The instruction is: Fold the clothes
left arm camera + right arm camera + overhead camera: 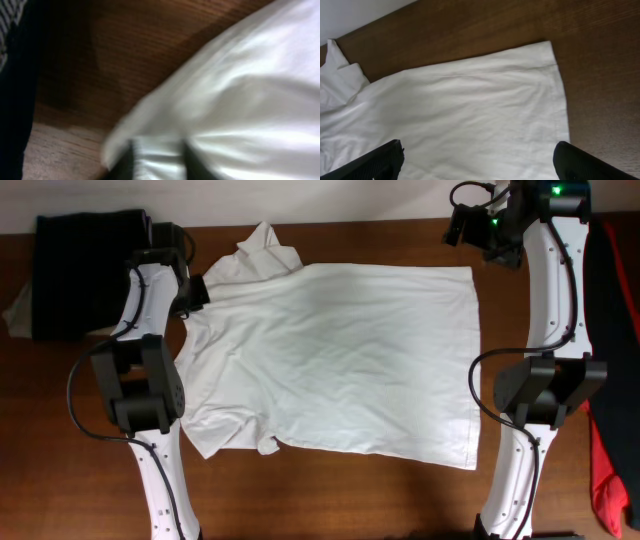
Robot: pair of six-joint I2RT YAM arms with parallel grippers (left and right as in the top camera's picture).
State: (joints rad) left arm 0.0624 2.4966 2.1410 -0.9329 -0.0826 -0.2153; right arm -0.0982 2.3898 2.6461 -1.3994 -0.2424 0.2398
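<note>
A large white shirt (330, 360) lies spread and wrinkled across the wooden table (330, 500), its collar end at the far left. My left gripper (200, 288) is low at the shirt's far left shoulder. In the blurred left wrist view its dark fingers (125, 165) stand a little apart with white cloth (240, 100) between them (159, 162). My right gripper (458, 225) hovers above the shirt's far right corner. In the right wrist view its gripper (479, 162) is wide open over the white cloth (470, 110), touching nothing.
A pile of dark clothes (85, 270) lies at the far left corner, close to my left arm, and shows as a dark cloth (15, 90) in the left wrist view. Red cloth (610, 465) and a dark garment (618, 300) lie along the right edge.
</note>
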